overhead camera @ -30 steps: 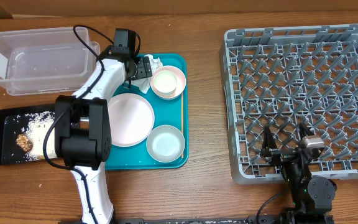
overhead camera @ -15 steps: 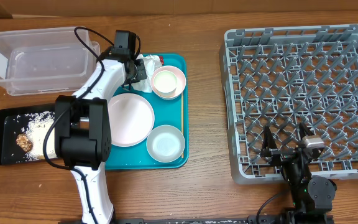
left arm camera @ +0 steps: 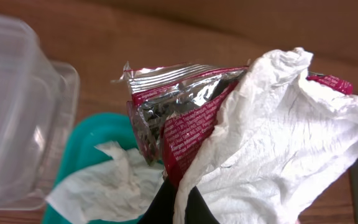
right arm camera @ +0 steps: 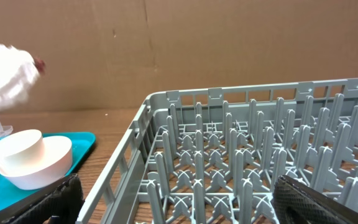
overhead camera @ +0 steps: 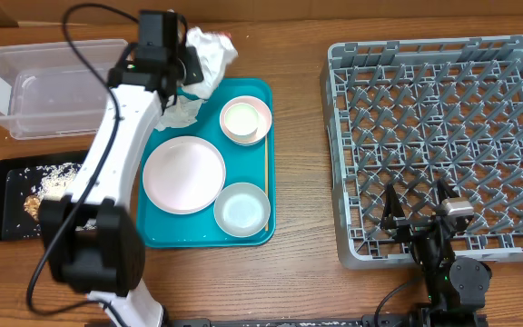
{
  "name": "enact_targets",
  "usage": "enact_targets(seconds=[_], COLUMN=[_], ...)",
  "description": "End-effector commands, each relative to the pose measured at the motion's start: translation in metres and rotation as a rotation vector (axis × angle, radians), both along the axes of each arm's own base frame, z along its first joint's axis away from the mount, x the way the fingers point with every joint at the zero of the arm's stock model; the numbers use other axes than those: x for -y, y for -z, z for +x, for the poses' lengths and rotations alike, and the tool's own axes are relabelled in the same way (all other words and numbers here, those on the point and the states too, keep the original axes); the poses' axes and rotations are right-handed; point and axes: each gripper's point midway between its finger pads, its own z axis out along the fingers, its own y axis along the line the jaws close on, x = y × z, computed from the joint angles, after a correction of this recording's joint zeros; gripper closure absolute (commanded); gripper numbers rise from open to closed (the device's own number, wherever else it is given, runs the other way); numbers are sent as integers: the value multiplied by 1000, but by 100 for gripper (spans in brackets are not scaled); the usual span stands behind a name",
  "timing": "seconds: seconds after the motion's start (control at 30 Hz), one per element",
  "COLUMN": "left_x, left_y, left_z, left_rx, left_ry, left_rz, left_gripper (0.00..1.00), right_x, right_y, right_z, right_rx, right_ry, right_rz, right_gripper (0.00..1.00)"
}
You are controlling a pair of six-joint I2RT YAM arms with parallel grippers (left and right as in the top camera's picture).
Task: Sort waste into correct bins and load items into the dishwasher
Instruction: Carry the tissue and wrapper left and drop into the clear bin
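Okay, the grey dish rack fills the right side, and my right gripper sits at its near edge with jaws spread wide, holding nothing. The teal tray in the middle carries the pink plate and two whitish bowls. At far left I see the clear tub, and nearer me the black tray with rice. My left gripper is up beside the tub, over the teal tray's far-left corner. It is pinching a crumpled napkin with the red wrapper caught in. A second napkin lies on that corner.
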Motion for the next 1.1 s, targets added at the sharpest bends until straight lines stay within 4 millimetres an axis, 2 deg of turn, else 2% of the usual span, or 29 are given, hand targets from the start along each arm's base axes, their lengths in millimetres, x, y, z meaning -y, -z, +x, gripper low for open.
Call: enact_targets(seconds=[0.0,0.1,0.17,0.27,0.43,0.57,0.6,0.67,0.73,0.8,0.83,0.97,1.07], left_x=[-39,-85,-114,-143,-190,-222,-229,-246,-255,-260,-260,-249,-226], left_y=[-54,-74,-79,-78,-70,-44,-34,-11,0,0,-2,-20,-42], left_z=[-6,-15,-21,-25,-21,-14,-12,-11,-12,-13,-14,-16,-14], left_rx=[119,163,176,171,182,150,136,95,75,74,77,100,144], left_ry=[-127,-319,-437,-511,-606,-646,-653,-674,-689,-698,-696,-668,-607], left_rz=[80,160,209,240,242,229,223,221,223,224,226,230,189], left_gripper=[96,96,96,96,96,95,88,62,59,35,26,23,19], right_x=[1,1,1,1,1,1,1,1,1,1,1,1,1], right_y=[1,1,1,1,1,1,1,1,1,1,1,1,1], right_z=[0,0,0,0,0,0,0,0,0,0,0,0,0], right_rx=[7,7,7,7,7,7,7,7,7,7,7,7,7], right_ry=[5,5,5,5,5,5,5,5,5,5,5,5,5], right_rz=[-4,-4,-4,-4,-4,-4,-4,-4,-4,-4,-4,-4,-4], right_gripper=[0,0,0,0,0,0,0,0,0,0,0,0,0])
